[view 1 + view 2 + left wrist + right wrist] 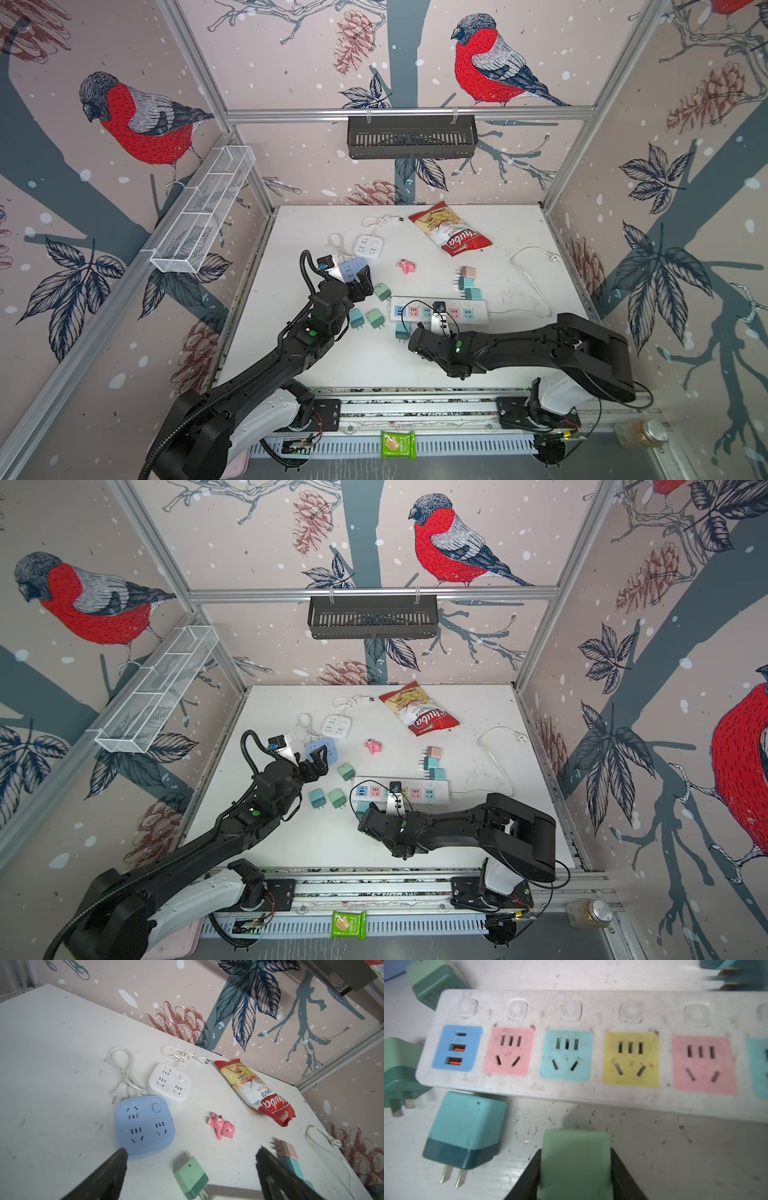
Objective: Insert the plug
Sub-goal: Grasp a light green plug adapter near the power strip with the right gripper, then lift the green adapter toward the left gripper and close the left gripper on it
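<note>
Right wrist view shows the right gripper (575, 1152) closed on a green plug (575, 1165), with its two black fingers pressing the sides of the plug. The plug sits just off the long edge of the power strip (591, 1095) nearest to the sockets, about opposite the teal socket (566, 1055), and it does not touch the strip. The prongs of the plug are hidden, so I cannot tell which way they point. This is the first danger, I think. If the prongs are not square to the slots, they can strike the coloured face instead of entering, and the plug can twist between the fingers. The yellow socket (631, 1060) is next to the teal one, so a small drift along the strip can bring the prongs between two sockets. The strip lies loose on the table (675, 1157) and nothing holds it. The left gripper (191, 1149) has its fingers wide apart and empty, well away from the strip beyond its USB end. A push that is not straight down can therefore make the strip slide or turn. A teal plug (467, 1124) lies flat close against the same edge of the strip, near the USB end, and a low approach from that side can knock it. The view is a little blurred, so fine alignment is hard to judge.
</note>
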Controlling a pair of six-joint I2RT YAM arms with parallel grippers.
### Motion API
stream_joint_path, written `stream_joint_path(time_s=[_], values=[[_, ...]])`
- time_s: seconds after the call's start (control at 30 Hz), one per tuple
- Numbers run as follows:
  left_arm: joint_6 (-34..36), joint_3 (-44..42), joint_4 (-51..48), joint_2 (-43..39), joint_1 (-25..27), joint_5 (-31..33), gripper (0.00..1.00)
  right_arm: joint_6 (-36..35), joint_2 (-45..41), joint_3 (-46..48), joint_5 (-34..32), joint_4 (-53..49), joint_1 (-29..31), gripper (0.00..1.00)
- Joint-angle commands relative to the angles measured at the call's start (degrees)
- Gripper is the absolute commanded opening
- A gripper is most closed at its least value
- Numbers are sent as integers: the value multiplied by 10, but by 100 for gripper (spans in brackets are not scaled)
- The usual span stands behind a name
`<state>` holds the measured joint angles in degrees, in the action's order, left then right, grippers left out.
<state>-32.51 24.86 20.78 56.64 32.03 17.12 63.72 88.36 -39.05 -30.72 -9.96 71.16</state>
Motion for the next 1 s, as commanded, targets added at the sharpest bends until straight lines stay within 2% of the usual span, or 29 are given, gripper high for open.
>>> stream_joint_path(time_s=[0.0,0.1,0.2,0.37,0.6,0.63,0.67,0.7,0.83,0.97], values=[[14,-3,40,-1,-1,-65,96,-32,-45,17,-41,11,-1,29],[26,7,39,12,0,-89,96,-62,-104,42,-70,30,-3,28],[42,27,36,34,4,-122,96,-107,-170,69,-102,60,-8,21],[72,52,11,44,33,-88,96,-204,-296,138,-141,149,-17,20],[118,63,6,21,101,-33,96,-402,-455,278,-141,387,-34,24],[121,63,7,18,105,-27,96,-425,-466,292,-147,415,-36,22],[128,63,10,16,108,-28,96,-450,-476,310,-152,447,-39,13],[133,63,9,15,111,-25,96,-472,-482,325,-152,479,-40,8],[156,72,12,22,126,-34,96,-555,-493,383,-127,634,-57,6],[174,96,27,60,132,-170,98,-605,-465,357,1,607,-99,4]])
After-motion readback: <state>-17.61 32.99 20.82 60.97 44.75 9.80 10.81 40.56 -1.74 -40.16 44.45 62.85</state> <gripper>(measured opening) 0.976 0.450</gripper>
